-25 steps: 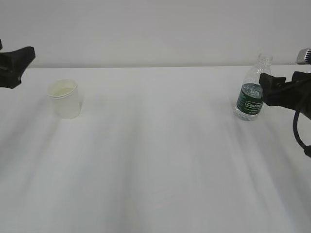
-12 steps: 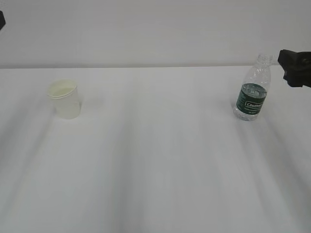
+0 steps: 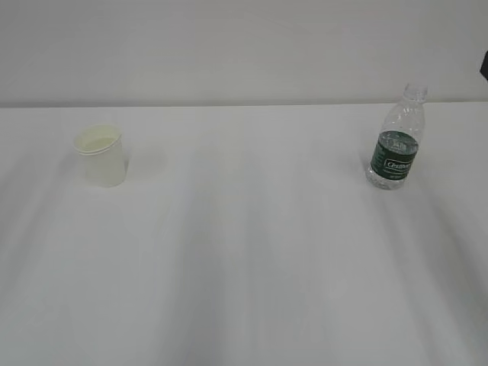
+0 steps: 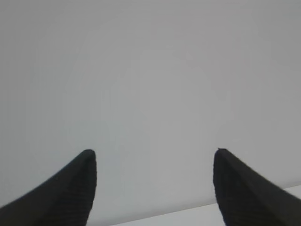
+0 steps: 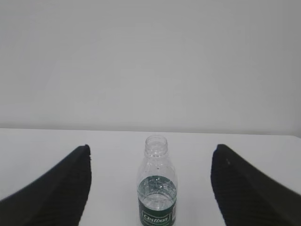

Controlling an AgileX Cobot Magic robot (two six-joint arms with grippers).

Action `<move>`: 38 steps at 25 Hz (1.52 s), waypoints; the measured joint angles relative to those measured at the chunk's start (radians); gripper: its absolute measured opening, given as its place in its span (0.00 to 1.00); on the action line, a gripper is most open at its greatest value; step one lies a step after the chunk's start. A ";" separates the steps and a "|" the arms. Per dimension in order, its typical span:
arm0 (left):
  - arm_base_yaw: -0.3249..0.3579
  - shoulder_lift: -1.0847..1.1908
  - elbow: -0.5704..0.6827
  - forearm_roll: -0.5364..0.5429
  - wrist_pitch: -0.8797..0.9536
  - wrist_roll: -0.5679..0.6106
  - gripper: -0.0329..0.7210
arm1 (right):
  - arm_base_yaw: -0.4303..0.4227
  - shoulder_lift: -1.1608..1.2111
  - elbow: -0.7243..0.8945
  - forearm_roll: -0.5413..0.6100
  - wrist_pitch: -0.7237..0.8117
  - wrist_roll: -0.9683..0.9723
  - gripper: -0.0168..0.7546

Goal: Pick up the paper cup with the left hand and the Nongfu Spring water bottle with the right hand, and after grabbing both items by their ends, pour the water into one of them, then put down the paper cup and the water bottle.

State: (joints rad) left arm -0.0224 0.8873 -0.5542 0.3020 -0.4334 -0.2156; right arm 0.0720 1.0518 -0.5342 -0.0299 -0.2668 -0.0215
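White bench (image 3: 244,267) runs wall to wall under a plain pale grey backdrop; nothing else on it but two items, well apart.

Paper cup (image 3: 101,155): upright on the left side of the bench, rolled rim up, cream inside visible. Free-standing, nothing touching it.

C'estbon water bottle (image 3: 396,141): upright on the right side, near the back edge of the bench. No cap, threaded neck open. Dark green label w/ white lettering round the lower half. Water (image 5: 157,186) sits at about the label's top edge, surface seen through the clear ribbed wall in the right wrist view.

Left pincer (image 4: 153,188): out of the exterior view. Its wrist cam shows two black ribbed fingertips (image 4: 75,188) spread wide, nothing between them, aimed mostly at the blank wall w/ only a sliver of bench at the bottom right. Cup not seen from this cam.

Right pincer (image 5: 150,188): also spread wide & empty. Bottle stands centred in the gap between the fingertips (image 5: 240,188) but farther off, clear of both, not gripped. In the exterior view only a small dark bit shows at the far right edge, above and beside the bottle; cannot tell what part it is.
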 joint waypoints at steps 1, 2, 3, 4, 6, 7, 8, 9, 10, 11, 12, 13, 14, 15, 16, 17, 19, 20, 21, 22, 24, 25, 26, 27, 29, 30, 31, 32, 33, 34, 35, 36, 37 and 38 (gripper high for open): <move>0.000 -0.024 -0.010 -0.004 0.044 -0.007 0.78 | 0.000 -0.025 0.000 0.000 0.027 0.002 0.79; 0.000 -0.046 -0.022 -0.006 0.084 -0.009 0.78 | 0.000 -0.045 0.000 0.000 0.057 0.002 0.79; 0.000 -0.068 -0.031 -0.008 0.113 -0.014 0.78 | 0.000 -0.071 0.000 0.000 0.086 0.002 0.79; 0.000 -0.084 -0.041 -0.010 0.143 -0.022 0.78 | 0.000 -0.096 0.000 0.000 0.113 0.002 0.79; 0.000 -0.120 -0.055 -0.012 0.199 -0.040 0.78 | 0.000 -0.141 0.000 0.000 0.158 0.002 0.79; 0.000 -0.136 -0.063 -0.014 0.223 -0.053 0.77 | 0.000 -0.163 0.000 0.000 0.180 0.002 0.79; 0.000 -0.149 -0.071 -0.014 0.252 -0.064 0.76 | 0.000 -0.186 0.000 0.000 0.200 0.002 0.79; 0.000 -0.164 -0.079 -0.014 0.280 -0.070 0.75 | 0.000 -0.204 0.000 0.000 0.222 0.002 0.79; 0.000 -0.178 -0.086 -0.014 0.304 -0.076 0.74 | 0.000 -0.225 0.000 0.000 0.246 0.002 0.79; 0.000 -0.190 -0.093 -0.014 0.331 -0.078 0.74 | 0.000 -0.246 0.000 0.000 0.267 0.002 0.79; 0.000 -0.204 -0.100 -0.014 0.360 -0.078 0.73 | 0.000 -0.266 0.000 0.000 0.295 0.002 0.79; 0.000 -0.218 -0.105 -0.016 0.391 -0.080 0.73 | 0.000 -0.282 0.000 0.000 0.325 0.002 0.79; 0.000 -0.233 -0.113 -0.015 0.416 -0.080 0.73 | 0.000 -0.302 0.000 -0.002 0.352 0.002 0.79; 0.000 -0.245 -0.119 -0.016 0.445 -0.082 0.73 | 0.000 -0.321 0.000 -0.005 0.376 0.002 0.79; 0.000 -0.260 -0.121 -0.019 0.474 -0.082 0.72 | 0.000 -0.338 0.000 -0.007 0.401 0.002 0.79; 0.000 -0.273 -0.120 -0.027 0.500 -0.082 0.72 | 0.000 -0.357 0.000 -0.012 0.423 0.002 0.79; 0.000 -0.297 -0.123 -0.051 0.576 -0.082 0.71 | 0.000 -0.396 0.000 -0.018 0.459 0.002 0.79; 0.000 -0.309 -0.123 -0.059 0.617 -0.082 0.71 | 0.000 -0.413 0.000 -0.020 0.477 0.002 0.79; 0.000 -0.321 -0.123 -0.066 0.649 -0.082 0.70 | 0.000 -0.431 0.000 -0.020 0.495 0.002 0.79; 0.000 -0.328 -0.123 -0.069 0.684 -0.082 0.70 | 0.000 -0.448 0.000 -0.020 0.509 0.002 0.79; 0.000 -0.354 -0.123 -0.080 0.741 -0.082 0.70 | 0.000 -0.477 0.000 -0.022 0.548 0.002 0.79; 0.000 -0.368 -0.123 -0.092 0.769 -0.082 0.70 | 0.000 -0.492 0.000 -0.022 0.565 0.002 0.79; 0.000 -0.381 -0.123 -0.110 0.801 -0.076 0.70 | 0.000 -0.503 0.000 -0.024 0.586 0.002 0.79; 0.000 -0.398 -0.123 -0.128 0.833 -0.058 0.70 | 0.000 -0.516 0.000 -0.024 0.605 0.002 0.79; 0.000 -0.433 -0.127 -0.186 0.904 0.006 0.70 | 0.000 -0.538 0.000 -0.024 0.631 0.002 0.79; 0.000 -0.447 -0.131 -0.211 0.950 0.034 0.70 | 0.000 -0.543 0.000 -0.024 0.647 0.000 0.79; 0.000 -0.462 -0.142 -0.242 0.989 0.066 0.70 | 0.000 -0.549 0.000 -0.024 0.665 0.000 0.79; 0.000 -0.475 -0.155 -0.266 1.032 0.095 0.70 | 0.002 -0.554 0.000 -0.024 0.683 0.000 0.79; 0.000 -0.483 -0.170 -0.284 1.073 0.117 0.70 | 0.011 -0.554 -0.005 -0.024 0.709 -0.002 0.79; 0.000 -0.491 -0.182 -0.292 1.105 0.139 0.70 | 0.021 -0.554 -0.012 -0.026 0.738 -0.002 0.79; 0.000 -0.499 -0.196 -0.302 1.141 0.162 0.70 | 0.035 -0.554 -0.018 -0.026 0.762 -0.002 0.79; 0.000 -0.504 -0.207 -0.302 1.181 0.179 0.70 | 0.045 -0.554 -0.023 -0.026 0.783 -0.002 0.79; -0.002 -0.510 -0.212 -0.302 1.215 0.190 0.70 | 0.050 -0.554 -0.031 -0.026 0.811 -0.004 0.79; -0.012 -0.518 -0.214 -0.302 1.238 0.197 0.70 | 0.051 -0.556 -0.043 -0.022 0.843 -0.004 0.79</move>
State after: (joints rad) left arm -0.0339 0.3696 -0.7680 0.0000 0.8045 -0.0189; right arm 0.1233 0.4957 -0.5768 -0.0519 0.5759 -0.0254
